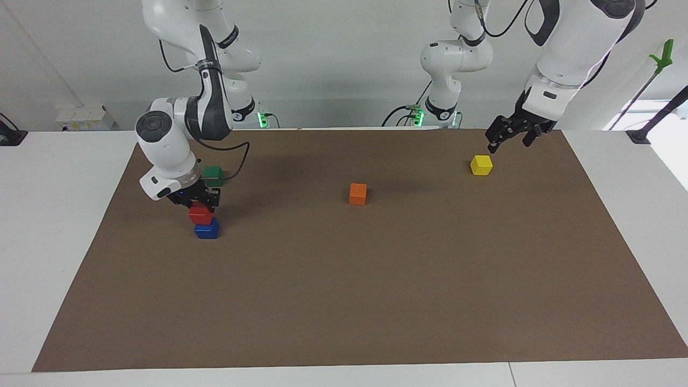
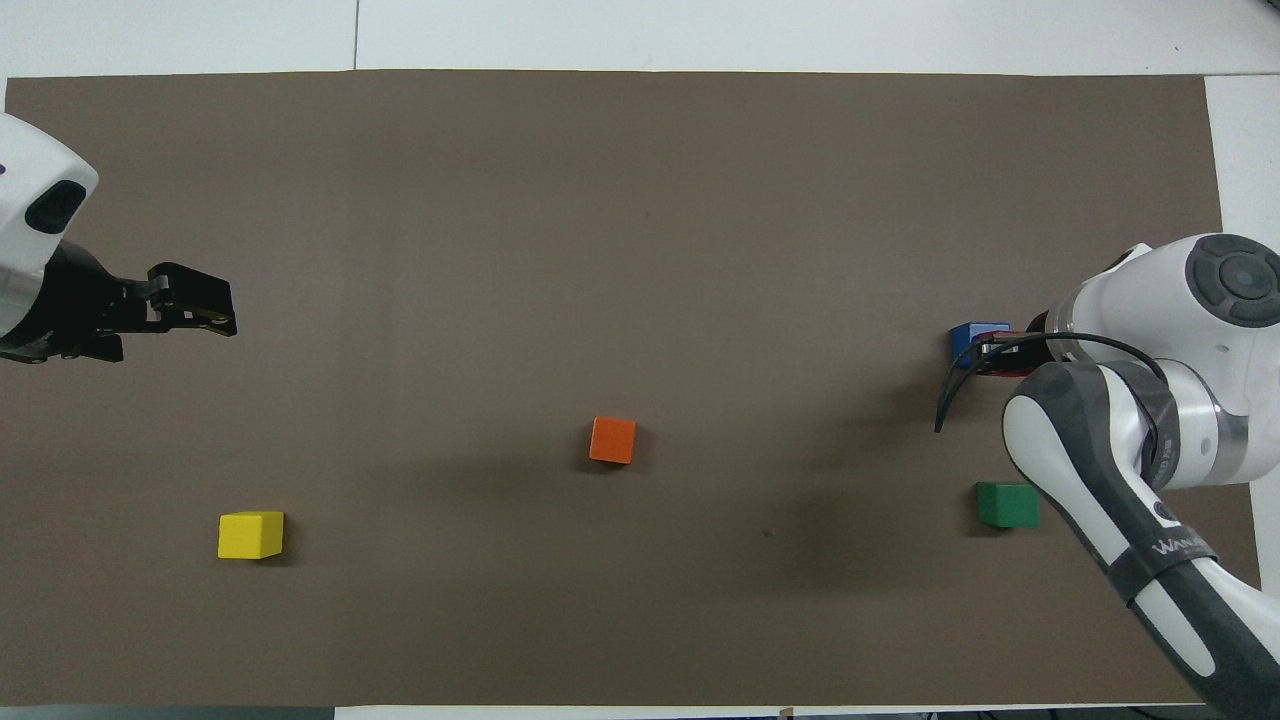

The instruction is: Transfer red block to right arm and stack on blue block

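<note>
Hidden, right gripper (image 1: 200, 200): in the overhead view it is covered almost wholly by the right arm's (image 1: 177, 126) own wrist and a dark cable; only a sliver of black fingers is seen there.
Hidden, red block (image 1: 200, 214): from overhead only a thin red edge is seen at the wrist; the facing view shows it plainly.
Hidden, blue block (image 1: 206, 229): from overhead only one corner is seen, poking out from under the right gripper.
Cut off: the left arm (image 1: 564, 59) is cropped at the frame edge in both views.
Containers: no holder of any kind is seen on the brown mat (image 1: 344, 301); every cube is seen on the mat or on another cube.
Right gripper state: the fingers are closed against the sides of the red block, directly beneath the wrist.
Red block place: it is held between the right gripper's fingers and set on top of the blue block, slightly offset toward the robots.
Red block axis: as a cube it shows no long axis; it sits level, turned a little against the blue block below.
Green block (image 1: 213, 174): just beside the right gripper, on the mat.
Left gripper (image 1: 508, 138): raised in the air above the mat, near the yellow block (image 1: 481, 165); the fingers are apart.
Orange block (image 1: 358, 193): well apart from both grippers, mid-mat.
</note>
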Available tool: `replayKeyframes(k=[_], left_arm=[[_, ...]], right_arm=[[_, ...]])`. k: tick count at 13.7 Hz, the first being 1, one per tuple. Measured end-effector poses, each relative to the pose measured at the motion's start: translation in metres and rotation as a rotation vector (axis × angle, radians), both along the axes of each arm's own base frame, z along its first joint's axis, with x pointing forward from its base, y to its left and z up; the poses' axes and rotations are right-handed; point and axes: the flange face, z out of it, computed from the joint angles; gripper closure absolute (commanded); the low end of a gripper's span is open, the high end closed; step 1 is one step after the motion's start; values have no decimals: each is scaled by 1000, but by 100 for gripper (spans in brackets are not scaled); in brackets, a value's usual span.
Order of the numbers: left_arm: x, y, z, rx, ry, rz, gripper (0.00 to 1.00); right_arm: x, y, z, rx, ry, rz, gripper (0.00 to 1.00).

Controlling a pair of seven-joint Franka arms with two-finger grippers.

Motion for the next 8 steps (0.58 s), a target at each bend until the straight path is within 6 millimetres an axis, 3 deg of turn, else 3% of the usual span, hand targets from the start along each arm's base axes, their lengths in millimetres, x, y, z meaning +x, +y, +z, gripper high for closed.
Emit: replayKeyframes(k=[4, 5, 6, 7, 8], left_arm=[[0, 0, 0, 0, 0, 0, 0], [0, 0, 0, 0, 0, 0, 0], [0, 0, 0, 0, 1, 0, 0], [0, 0, 0, 0, 1, 0, 0], [0, 0, 0, 0, 1, 0, 0]], right_arm=[[1, -3, 0, 0, -8, -7, 100], [1, -4, 0, 0, -9, -9, 92], [1, -4, 0, 0, -9, -11, 73], [1, -6, 0, 0, -9, -14, 38], [1, -7, 0, 1, -9, -17, 29]])
